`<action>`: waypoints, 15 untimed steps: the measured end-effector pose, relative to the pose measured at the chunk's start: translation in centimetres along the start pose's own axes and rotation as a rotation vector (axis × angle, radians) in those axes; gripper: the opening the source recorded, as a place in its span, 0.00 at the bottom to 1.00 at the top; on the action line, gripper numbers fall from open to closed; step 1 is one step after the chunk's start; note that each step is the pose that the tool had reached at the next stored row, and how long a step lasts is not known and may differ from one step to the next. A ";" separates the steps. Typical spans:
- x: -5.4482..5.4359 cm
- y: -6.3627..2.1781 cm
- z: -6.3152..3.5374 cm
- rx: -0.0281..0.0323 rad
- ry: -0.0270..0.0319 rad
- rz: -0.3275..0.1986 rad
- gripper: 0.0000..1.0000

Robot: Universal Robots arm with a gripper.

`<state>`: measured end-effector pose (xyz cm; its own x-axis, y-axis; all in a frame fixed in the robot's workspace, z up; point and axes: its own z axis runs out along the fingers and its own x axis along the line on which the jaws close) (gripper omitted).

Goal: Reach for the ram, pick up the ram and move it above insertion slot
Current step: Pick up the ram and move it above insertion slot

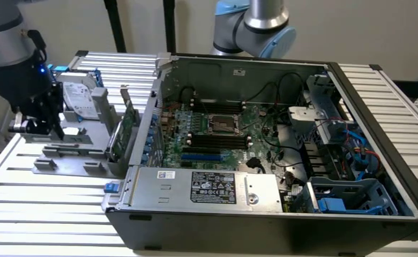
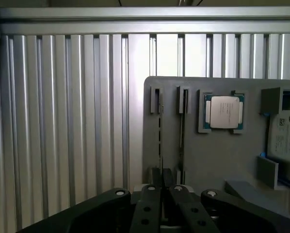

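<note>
My gripper (image 2: 165, 190) hangs over a grey holder plate (image 2: 217, 160), its two black fingers (image 2: 149, 208) close together with a narrow gap and the ram between them. Two narrow slots run along the plate just beyond the fingertips. The ram (image 2: 160, 127) shows only as a thin dark strip seen edge-on. In the exterior view the gripper (image 1: 43, 130) is above the same holder plate (image 1: 66, 160), to the exterior view's left of the open computer case (image 1: 266, 214). The black memory slots (image 1: 219, 140) lie on the motherboard above and below the CPU socket (image 1: 224, 123).
A loose CPU (image 2: 223, 112) sits in a pocket of the holder, and a hard drive (image 2: 286, 136) rests at its edge. A green expansion card (image 1: 126, 134) stands upright between the holder and the case wall. A ribbed aluminium table (image 1: 44, 214) carries everything. A second arm (image 1: 262, 24) stands behind the case.
</note>
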<state>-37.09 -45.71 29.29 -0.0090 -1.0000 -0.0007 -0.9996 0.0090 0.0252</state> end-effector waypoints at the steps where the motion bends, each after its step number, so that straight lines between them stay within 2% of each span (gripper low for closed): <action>1: 0.0 -0.14 -0.46 -0.0001 -0.0009 -0.004 0.13; 9: 0.0 -1.53 -4.06 -0.0024 -0.0098 -0.037 0.13; 15: 0.0 -3.15 -6.11 -0.0045 -0.0148 -0.053 0.13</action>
<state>-33.78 -45.71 35.32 0.0438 -0.9989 -0.0170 -0.9986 -0.0443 0.0292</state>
